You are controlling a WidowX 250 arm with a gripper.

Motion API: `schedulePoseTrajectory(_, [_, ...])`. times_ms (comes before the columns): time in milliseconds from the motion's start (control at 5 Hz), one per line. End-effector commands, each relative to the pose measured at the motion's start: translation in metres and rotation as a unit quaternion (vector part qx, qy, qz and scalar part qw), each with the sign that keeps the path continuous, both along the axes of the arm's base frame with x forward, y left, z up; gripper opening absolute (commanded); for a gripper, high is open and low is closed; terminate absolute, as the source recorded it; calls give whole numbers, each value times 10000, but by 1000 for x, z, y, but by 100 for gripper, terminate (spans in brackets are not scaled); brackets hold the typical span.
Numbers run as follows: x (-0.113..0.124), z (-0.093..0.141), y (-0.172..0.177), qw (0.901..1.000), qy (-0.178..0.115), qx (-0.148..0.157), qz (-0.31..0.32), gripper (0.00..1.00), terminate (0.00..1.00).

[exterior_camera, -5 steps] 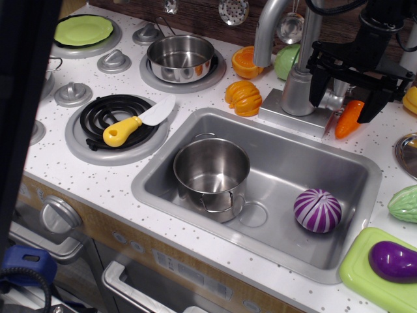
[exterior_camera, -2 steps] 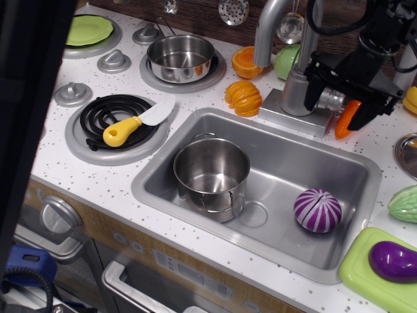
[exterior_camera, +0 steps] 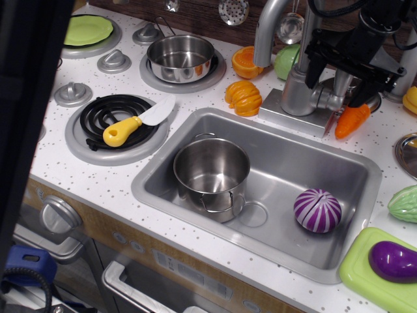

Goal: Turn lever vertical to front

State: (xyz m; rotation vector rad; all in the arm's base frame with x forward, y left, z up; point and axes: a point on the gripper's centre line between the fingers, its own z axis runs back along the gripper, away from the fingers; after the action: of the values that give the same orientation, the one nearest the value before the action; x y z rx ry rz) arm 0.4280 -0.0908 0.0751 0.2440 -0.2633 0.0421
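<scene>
The lever (exterior_camera: 328, 99) is a short silver-grey rod standing upright on a stub that juts right from the thick base of the faucet (exterior_camera: 299, 88) behind the sink. Its tip points up, above an orange toy carrot (exterior_camera: 352, 120). My black gripper (exterior_camera: 337, 79) is around the lever, with its jaws apart and the lever between them. One finger (exterior_camera: 313, 65) stands in front of the faucet column, the other is over the carrot's top. The fingers do not touch the lever.
The sink (exterior_camera: 287, 163) holds a steel pot (exterior_camera: 212, 171) and a purple striped onion (exterior_camera: 317, 210). Orange halves (exterior_camera: 243, 98) lie left of the faucet. A yellow-handled knife (exterior_camera: 135, 122) rests on the burner. A steel pan (exterior_camera: 182, 57) is at the back, and a green tray (exterior_camera: 365, 274) at front right.
My gripper still straddles the lever. The lever now shows partly, still pointing up.
</scene>
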Motion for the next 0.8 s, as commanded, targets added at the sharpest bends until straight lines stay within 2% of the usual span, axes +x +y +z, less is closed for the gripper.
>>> schedulePoseTrajectory(0, [12, 45, -7, 9953, -965, -19, -116, 100, 0])
schedulePoseTrajectory(200, [20, 43, -7, 9931, -1162, -27, -171, 100, 0])
schedulePoseTrajectory(400, [27, 45, -5, 9934, -1121, -39, -226, 0, 0])
schedulePoseTrajectory(600, [32, 46, -4, 9933, -1126, -51, -250, 0, 0])
